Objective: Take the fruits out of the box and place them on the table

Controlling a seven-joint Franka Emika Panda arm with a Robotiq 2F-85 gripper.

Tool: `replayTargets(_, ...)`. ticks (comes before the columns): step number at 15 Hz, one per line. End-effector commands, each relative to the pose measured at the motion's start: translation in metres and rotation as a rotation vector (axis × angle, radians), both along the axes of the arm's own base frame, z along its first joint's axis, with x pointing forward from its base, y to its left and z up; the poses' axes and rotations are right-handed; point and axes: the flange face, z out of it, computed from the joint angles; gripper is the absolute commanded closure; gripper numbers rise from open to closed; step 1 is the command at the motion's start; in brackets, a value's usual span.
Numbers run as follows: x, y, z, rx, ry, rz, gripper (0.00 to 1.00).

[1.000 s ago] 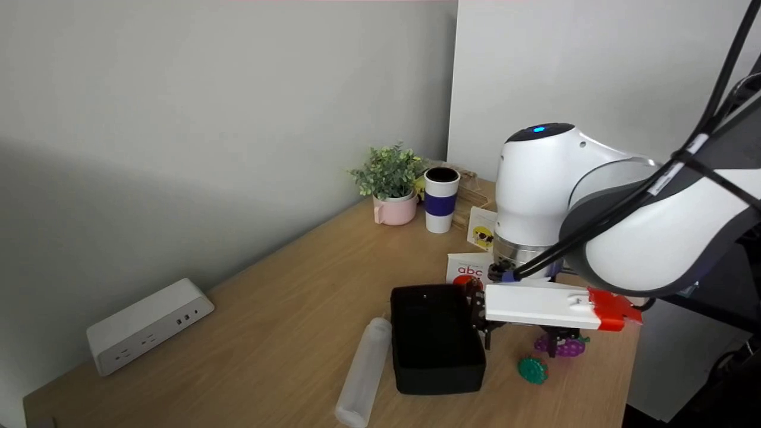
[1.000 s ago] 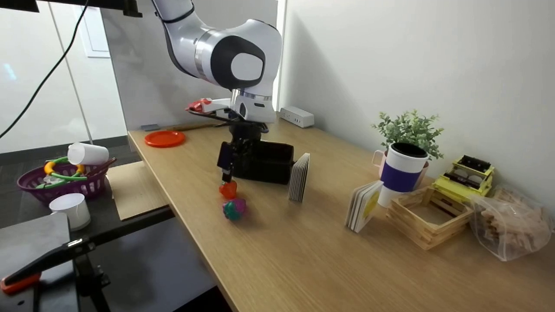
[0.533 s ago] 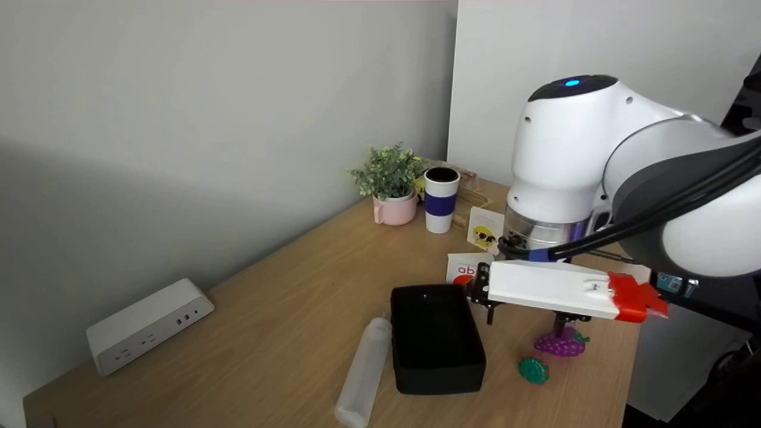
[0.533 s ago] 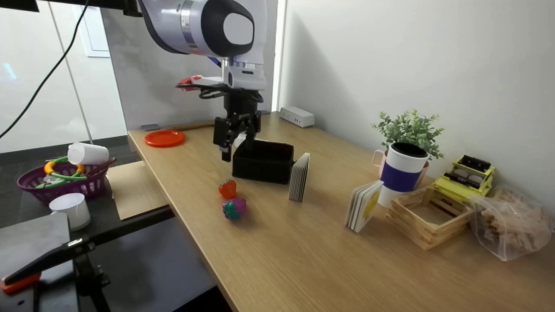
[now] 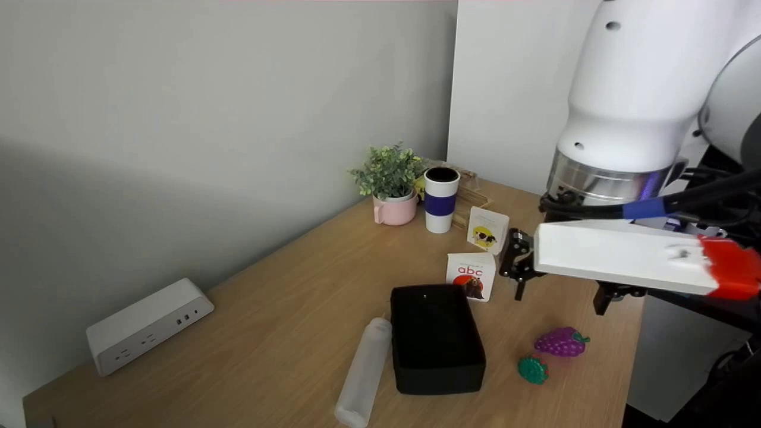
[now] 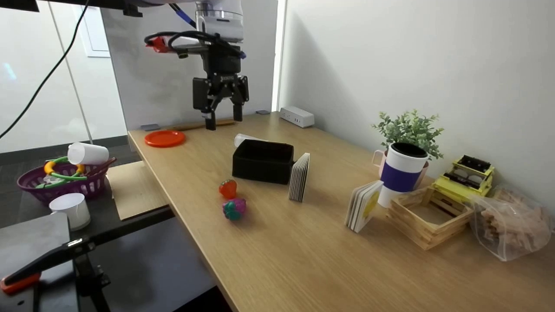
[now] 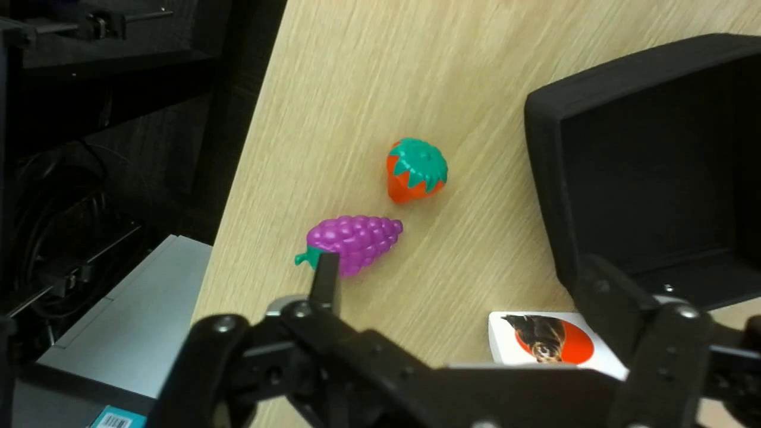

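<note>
The purple grape bunch (image 5: 560, 343) lies on the light-brown table (image 5: 297, 333); it also shows in the wrist view (image 7: 362, 241). The orange strawberry with a green leafy top (image 7: 417, 169) lies beside it, and in an exterior view mostly its green top (image 5: 532, 370) shows. The black box (image 5: 440, 377) stands on the table beside the fruits; its outer walls and dark inside show. My gripper (image 6: 224, 120) is open with nothing between its fingers. It hangs well above the table; in the wrist view one finger overlaps the grape stem, the other the box's edge.
Two board books (image 5: 471, 274) (image 6: 364, 206) stand near the box. A clear bottle (image 5: 365, 371) lies along the box's side. A cup (image 5: 440, 205), a potted plant (image 5: 395, 208), a wooden crate (image 6: 427, 221) and a red plate (image 6: 164, 138) are farther off. The table edge (image 6: 173, 197) runs near the fruits.
My gripper has risen from beside the fruits and box, moving up and away from them, and stays open. The strawberry, grapes and box have not moved.
</note>
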Motion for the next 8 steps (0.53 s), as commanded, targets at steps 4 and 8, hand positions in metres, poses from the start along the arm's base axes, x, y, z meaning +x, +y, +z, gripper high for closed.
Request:
replayTargets(4,-0.011,0.009,0.027,0.001,-0.010,0.021,0.00)
replayTargets(8,-0.010,0.006,0.020,-0.002,0.002,0.015,0.00)
